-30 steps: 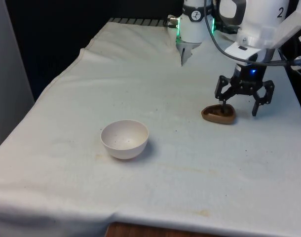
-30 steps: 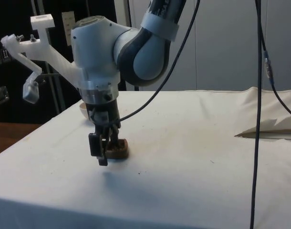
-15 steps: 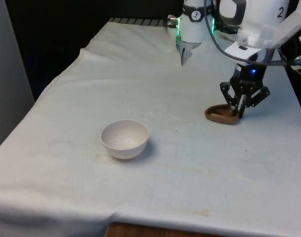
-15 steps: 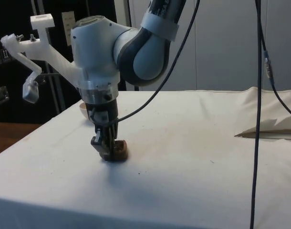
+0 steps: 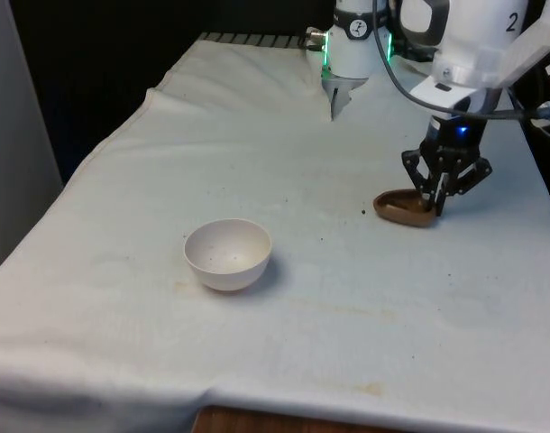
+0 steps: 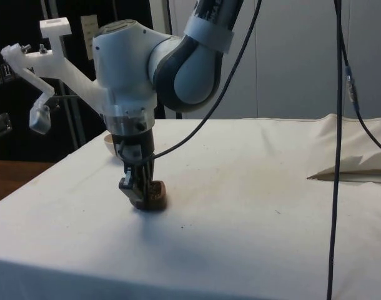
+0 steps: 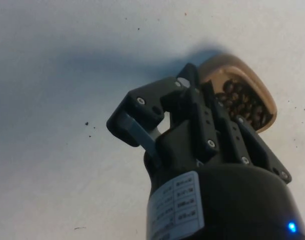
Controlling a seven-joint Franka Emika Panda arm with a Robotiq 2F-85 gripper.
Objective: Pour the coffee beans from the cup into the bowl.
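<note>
The counter under its white cloth stretches across most of the front view, creased and a little stained toward the lower edge. The white arm comes in from the upper right of the front view, and in the side view it hangs over the left half of the frame, wrist pointing straight down. At lower centre-left of the front view sits the white bowl, upright on the cloth, with just a few dark specks inside; in the side view only a pale sliver of it peeks out behind the arm, mid-left. Well apart from it, at the right of the front view, there's the black gripper, fingers pressed in on the near rim of the small brown cup. The side view has the gripper low on the cloth at lower left, pinching the cup. In the wrist view the cup shows at the upper right of the frame, dark coffee beans packed inside. One tiny dark speck lies on the cloth just beside the cup, on the front view's left of it.
</note>
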